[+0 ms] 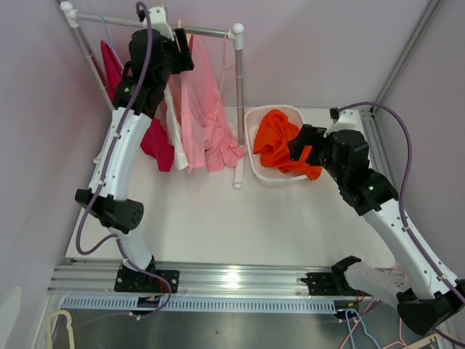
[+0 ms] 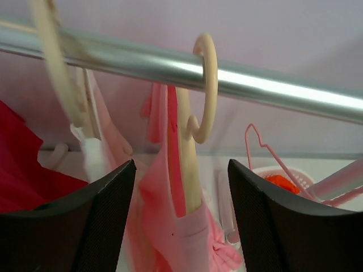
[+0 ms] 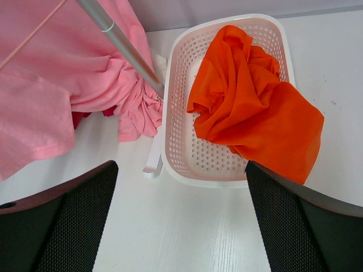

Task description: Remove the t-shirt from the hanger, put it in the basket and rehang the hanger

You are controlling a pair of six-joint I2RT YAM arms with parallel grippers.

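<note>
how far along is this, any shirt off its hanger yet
Done, it seems: an orange t-shirt lies in the white basket, one edge over the rim. In hand: the left gripper, open, brackets the cream hanger hook on the rail. Left: the pink t-shirt is still on that hanger. The right gripper hangs open above the basket, empty.

Robot lab cell: plain lilac walls [image 1: 327,43], aluminium mounting rail [image 1: 232,278], white table [image 1: 218,218], cabling [image 1: 405,156]
</note>
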